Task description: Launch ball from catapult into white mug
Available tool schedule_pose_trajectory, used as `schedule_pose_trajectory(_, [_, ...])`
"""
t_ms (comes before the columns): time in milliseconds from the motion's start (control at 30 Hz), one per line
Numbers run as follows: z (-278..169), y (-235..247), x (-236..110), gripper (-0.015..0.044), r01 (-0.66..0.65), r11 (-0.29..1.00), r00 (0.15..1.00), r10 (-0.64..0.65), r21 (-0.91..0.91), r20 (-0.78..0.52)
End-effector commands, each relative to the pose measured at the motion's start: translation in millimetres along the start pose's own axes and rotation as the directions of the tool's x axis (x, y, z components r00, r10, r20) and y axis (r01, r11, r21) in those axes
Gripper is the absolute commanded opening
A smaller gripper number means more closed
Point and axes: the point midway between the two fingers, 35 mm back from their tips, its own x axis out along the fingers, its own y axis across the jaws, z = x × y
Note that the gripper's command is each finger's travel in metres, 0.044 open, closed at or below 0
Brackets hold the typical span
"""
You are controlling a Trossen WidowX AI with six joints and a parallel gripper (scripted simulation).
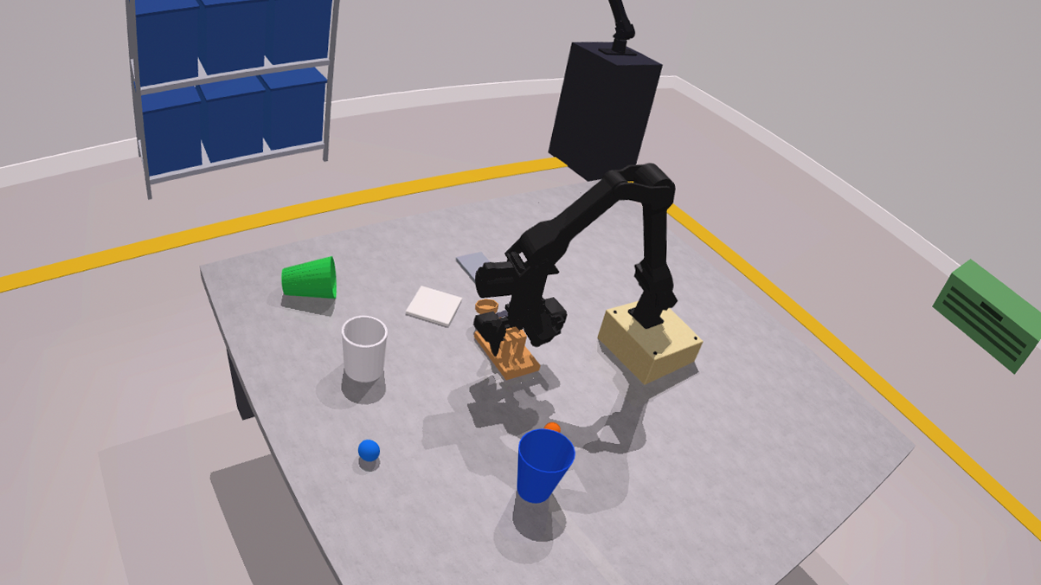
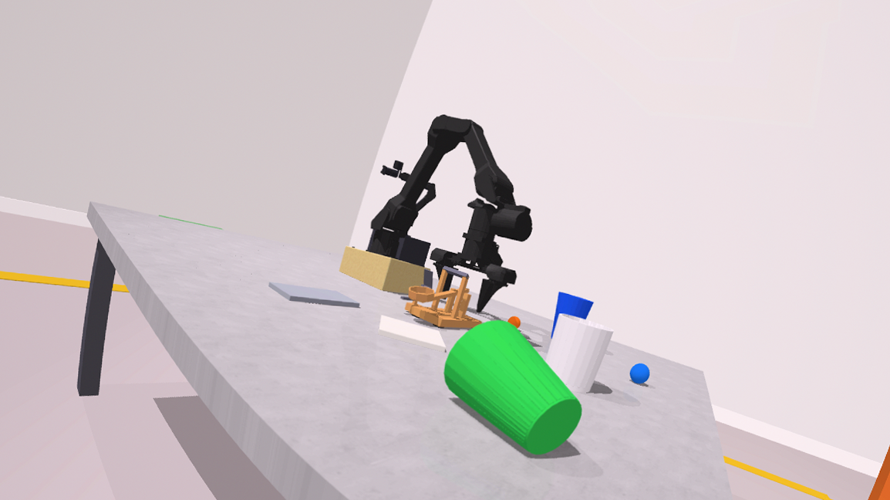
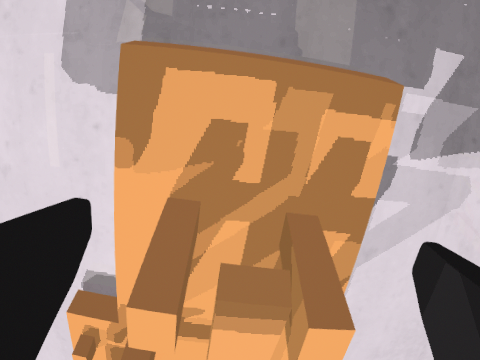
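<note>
The orange-brown catapult stands on the table; no ball shows in its cup. My gripper is open, pointing down, with its fingers on either side of the catapult's front part and nothing held. In the wrist view the catapult's uprights lie between the fingers, and its cup is out of view. The white mug stands upright. An orange ball lies behind the blue cup in the top view. A blue ball lies farther off.
The blue cup stands upright. A green cup lies on its side. A white tile and a grey tile lie near the catapult. The arm stands on a beige block.
</note>
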Motion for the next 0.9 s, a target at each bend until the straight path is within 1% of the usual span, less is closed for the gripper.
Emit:
schedule_pose_trajectory(0, [0, 4, 9, 0.0440, -0.015, 1.000, 1.000, 0.015, 0.004, 0.000])
schedule_pose_trajectory(200, [0, 4, 9, 0.0440, -0.015, 1.000, 1.000, 0.015, 0.004, 0.000])
schedule_pose_trajectory(567, [0, 2, 5, 0.0151, -0.006, 1.000, 1.000, 0.006, 0.000, 0.001])
schedule_pose_trajectory(767, [0, 2, 5, 0.0111, -0.006, 1.000, 1.000, 0.006, 0.000, 0.001])
schedule_pose_trajectory(833, [0, 1, -6, 0.0059, -0.007, 1.000, 1.000, 0.007, 0.000, 0.001])
schedule_pose_trajectory(867, [0, 1, -20, 0.0032, -0.008, 1.000, 1.000, 0.008, 0.000, 0.001])
